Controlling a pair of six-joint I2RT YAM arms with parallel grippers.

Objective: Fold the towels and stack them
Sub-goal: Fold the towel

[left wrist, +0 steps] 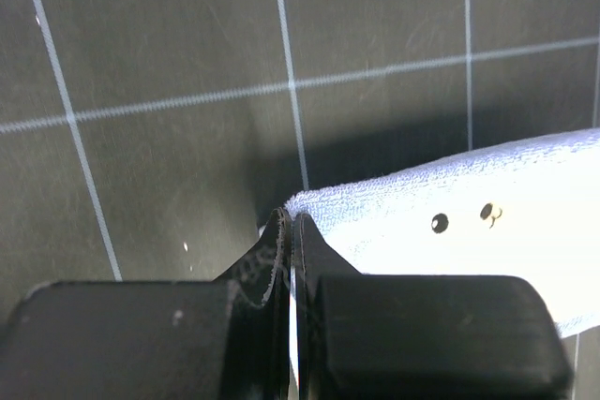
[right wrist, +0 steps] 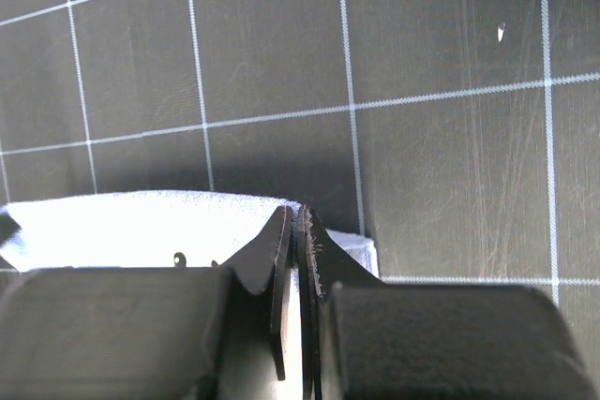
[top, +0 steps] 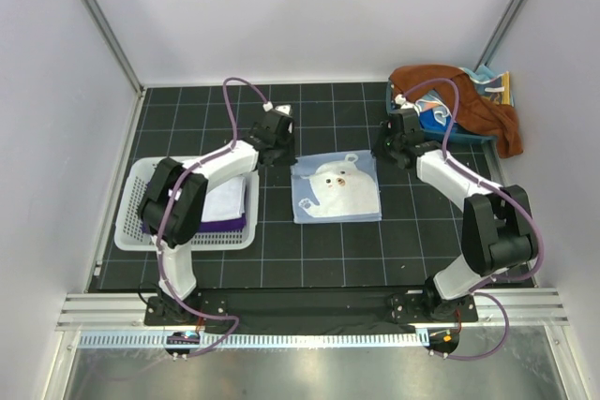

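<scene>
A light blue towel with a white bear face (top: 336, 188) lies spread in the middle of the black gridded mat. My left gripper (top: 281, 155) is shut at the towel's far left corner. In the left wrist view the gripper (left wrist: 291, 222) pinches the pale cloth (left wrist: 450, 231), which casts a shadow on the mat. My right gripper (top: 382, 152) is shut at the far right corner. In the right wrist view that gripper (right wrist: 296, 217) has the cloth (right wrist: 141, 227) running in between its tips. A folded white towel (top: 225, 199) rests on a dark purple towel (top: 220, 224) in the basket.
The white slotted basket (top: 131, 231) stands at the left of the mat. At the back right, a rust-brown towel (top: 469, 100) drapes over a blue bin (top: 441, 124) with other cloth in it. White walls and metal posts enclose the mat.
</scene>
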